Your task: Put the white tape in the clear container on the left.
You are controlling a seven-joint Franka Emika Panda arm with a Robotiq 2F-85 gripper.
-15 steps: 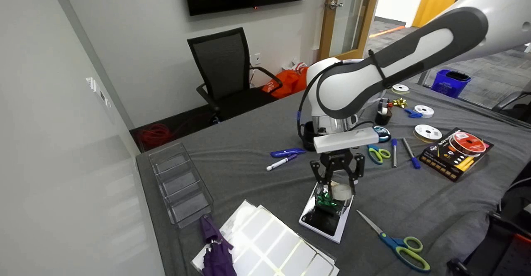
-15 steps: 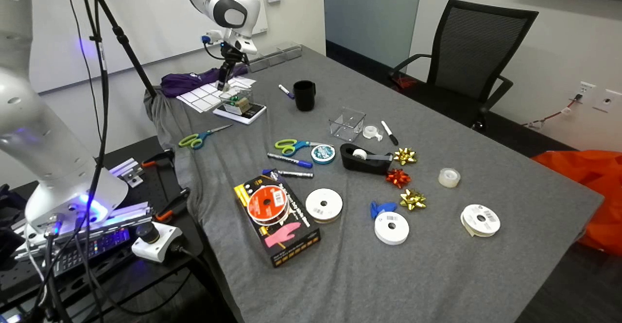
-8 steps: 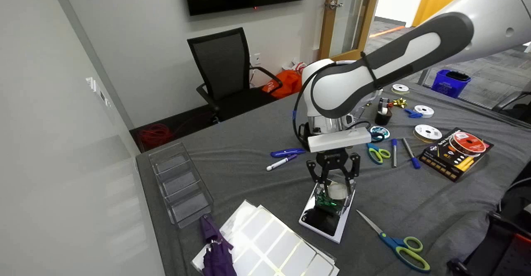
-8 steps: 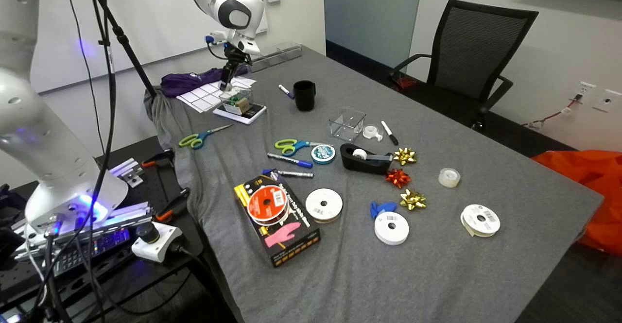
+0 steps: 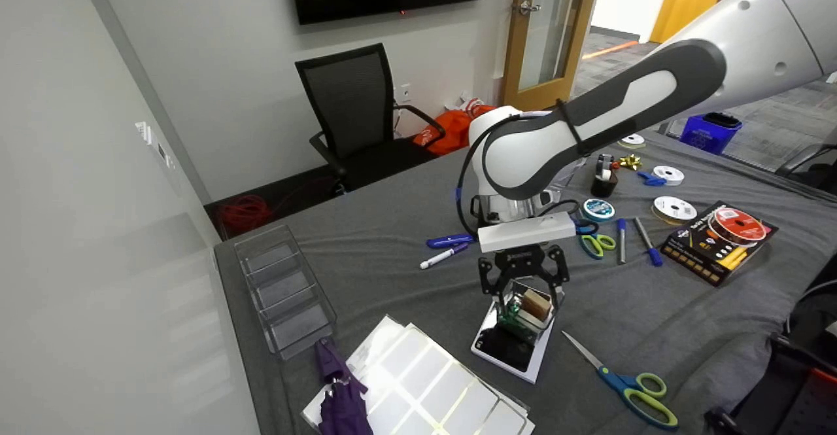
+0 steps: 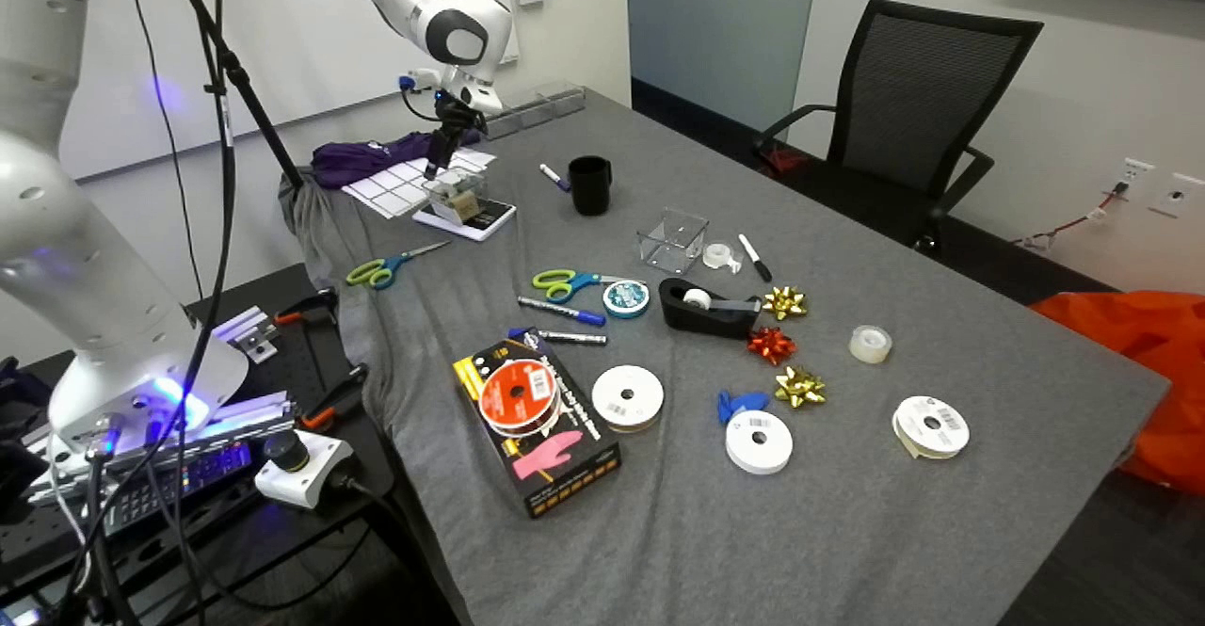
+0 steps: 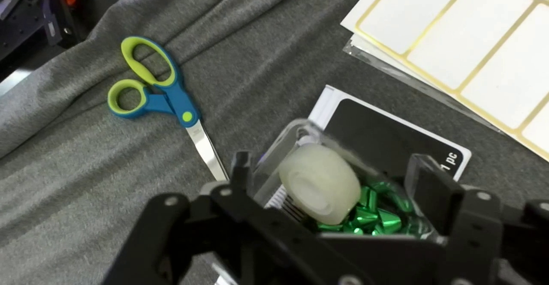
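Observation:
The white tape (image 7: 319, 184), a pale whitish roll, lies tilted inside a small clear container (image 7: 274, 152), against a shiny green bow (image 7: 371, 216). That container (image 6: 473, 177) sits on a white-and-black box. My gripper (image 7: 336, 167) stands open above it, jaws spread wide on either side of the roll and apart from it. In an exterior view the gripper (image 5: 529, 304) is just over the container, with a tan block (image 5: 537, 304) showing inside. Part of the container is hidden behind the gripper in the wrist view.
Blue-green scissors (image 7: 171, 92) and white label sheets (image 7: 450, 28) lie beside the box (image 7: 386, 135). A divided clear tray (image 5: 284, 291), a black mug (image 6: 590, 185) and another clear container (image 6: 673, 240) stand on the table. Several ribbon spools and a tape dispenser (image 6: 706, 309) lie farther off.
The jaws have opened and let go of the white tape, which has dropped into the clear container. The arm has shifted slightly left and down in an exterior view.

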